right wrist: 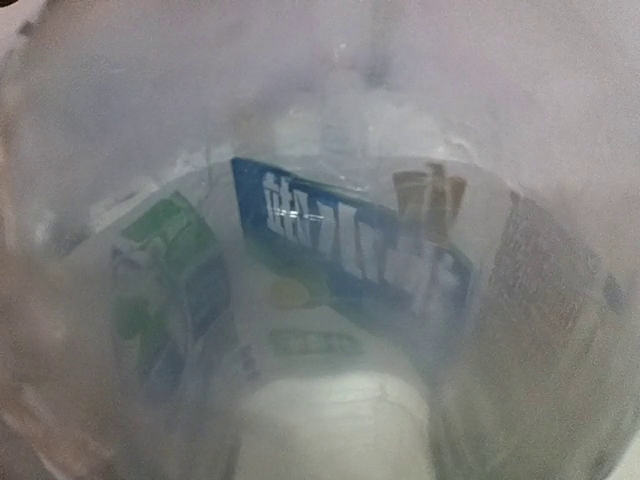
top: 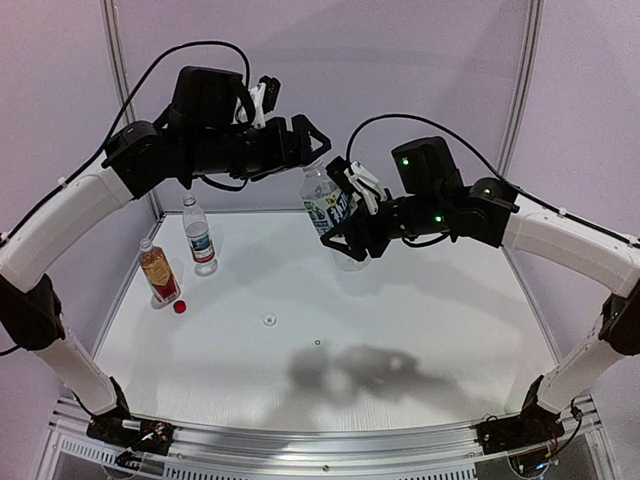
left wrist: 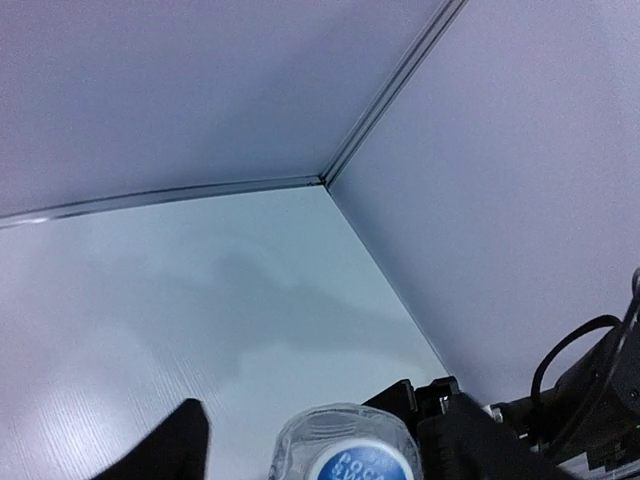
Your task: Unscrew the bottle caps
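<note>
My right gripper (top: 347, 236) is shut on a clear bottle with a green-blue label (top: 322, 192) and holds it tilted in the air over the back of the table. My left gripper (top: 316, 150) is open at the bottle's top. In the left wrist view its fingers (left wrist: 172, 446) stand apart on either side of the bottle's shoulder (left wrist: 300, 440) and its blue-printed cap (left wrist: 362, 466), with a gap on the left. The bottle's label (right wrist: 340, 250) fills the right wrist view and hides my right fingers there.
At the back left of the table stand a clear bottle with a blue-white-red label (top: 198, 235) and an amber bottle (top: 158, 272). A red cap (top: 180, 307) and a whitish cap (top: 268, 320) lie on the table. Walls enclose the back and sides.
</note>
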{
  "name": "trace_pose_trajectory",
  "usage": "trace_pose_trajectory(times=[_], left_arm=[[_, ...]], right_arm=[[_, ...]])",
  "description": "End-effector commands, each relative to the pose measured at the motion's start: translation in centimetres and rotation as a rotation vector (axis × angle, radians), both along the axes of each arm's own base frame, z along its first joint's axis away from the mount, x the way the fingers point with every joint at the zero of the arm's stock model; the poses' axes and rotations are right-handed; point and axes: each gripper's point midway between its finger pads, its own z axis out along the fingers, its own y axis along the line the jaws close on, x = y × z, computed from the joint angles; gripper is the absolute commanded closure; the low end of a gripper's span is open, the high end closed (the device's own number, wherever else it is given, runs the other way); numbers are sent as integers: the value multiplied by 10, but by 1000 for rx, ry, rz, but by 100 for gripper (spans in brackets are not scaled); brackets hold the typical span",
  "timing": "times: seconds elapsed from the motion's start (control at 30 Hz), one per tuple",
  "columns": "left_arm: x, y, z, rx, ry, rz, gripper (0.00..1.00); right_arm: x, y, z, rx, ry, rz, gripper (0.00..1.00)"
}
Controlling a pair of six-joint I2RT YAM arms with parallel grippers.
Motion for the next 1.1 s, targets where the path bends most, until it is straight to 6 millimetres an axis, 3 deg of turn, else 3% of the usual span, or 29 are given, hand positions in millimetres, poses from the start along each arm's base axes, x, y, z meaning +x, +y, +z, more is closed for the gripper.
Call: trace_pose_trajectory(times=[0.0, 0.13, 0.23, 0.4, 0.5, 0.63, 0.9, 1.07], left_arm=[[-14, 33, 41, -3, -141, 5, 1], [-21, 57, 61, -25, -215, -22, 1], [-31, 68, 64, -72, -247, -121, 1], [-38, 89, 43, 17, -210, -133, 1], [-50, 91, 44, -17, -213, -163, 2], [-69, 95, 60, -79, -258, -198, 4], [-74, 90, 84, -132, -308, -231, 5], [-84, 70, 88, -150, -318, -342, 6]], right_arm=[[-3, -7, 26, 95, 12, -31, 36], [-1, -10, 28, 100, 33, -60, 36], [2, -9, 30, 99, 40, -70, 36], [0, -5, 51, 109, 0, -31, 37], [-3, -5, 59, 109, -32, -6, 37], [-12, -3, 62, 123, -4, 32, 36], [-43, 9, 43, 152, 180, 170, 37], [-60, 12, 41, 178, 267, 242, 37]])
